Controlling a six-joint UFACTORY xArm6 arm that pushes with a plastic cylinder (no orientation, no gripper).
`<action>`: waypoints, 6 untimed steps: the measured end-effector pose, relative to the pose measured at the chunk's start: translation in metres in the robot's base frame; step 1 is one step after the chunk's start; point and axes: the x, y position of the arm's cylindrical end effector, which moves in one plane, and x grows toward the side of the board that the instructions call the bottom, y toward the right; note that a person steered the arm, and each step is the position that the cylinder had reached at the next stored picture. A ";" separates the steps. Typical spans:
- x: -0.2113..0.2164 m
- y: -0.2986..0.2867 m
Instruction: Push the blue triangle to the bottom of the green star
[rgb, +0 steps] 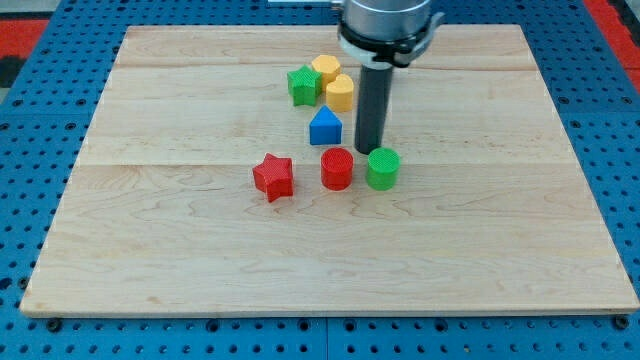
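The blue triangle (325, 127) lies near the middle of the wooden board (200, 250). The green star (303, 85) lies above it and a little to the view's left, with a gap between them. My tip (368, 149) stands just to the view's right of the blue triangle, close beside it, and just above the green cylinder (382, 168). The dark rod rises from there to the arm's head at the view's top.
Two yellow blocks (325, 68) (339, 92) sit right of the green star, the lower one just above the blue triangle. A red cylinder (337, 168) and a red star (273, 177) lie below the triangle. Blue pegboard (40, 100) surrounds the board.
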 end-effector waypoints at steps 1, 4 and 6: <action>0.000 -0.024; -0.029 -0.028; -0.028 -0.049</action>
